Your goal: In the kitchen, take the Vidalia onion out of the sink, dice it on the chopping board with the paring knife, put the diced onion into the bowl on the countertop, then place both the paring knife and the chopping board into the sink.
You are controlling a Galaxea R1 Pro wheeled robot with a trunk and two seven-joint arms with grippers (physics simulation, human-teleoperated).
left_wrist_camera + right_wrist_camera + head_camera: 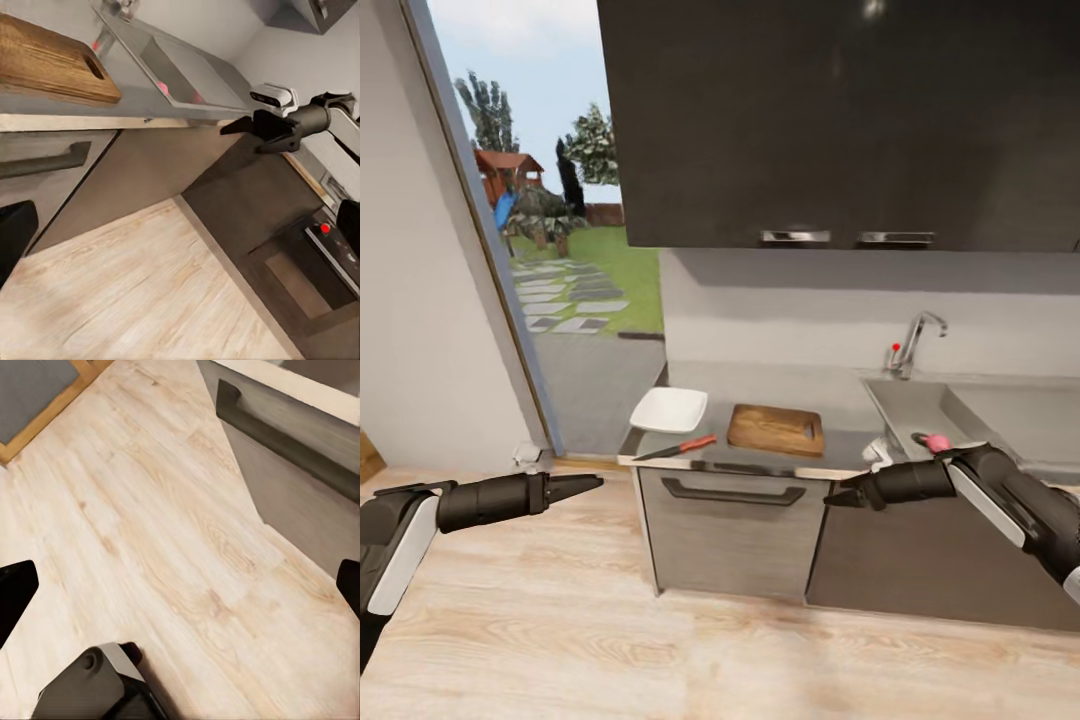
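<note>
Open air lies above the counter [840, 405] between its top and the dark wall cabinets [840, 120] overhead. Bowl [669, 409], paring knife [676, 447] and chopping board [776, 429] occupy the left end. The faucet [915, 340] stands behind the sink [920, 410], whose basin is unobstructed from above.

Daylight floods in through the doorway [575, 300] at my left. My views look soft, slightly blurred, with faint shadows.
</note>
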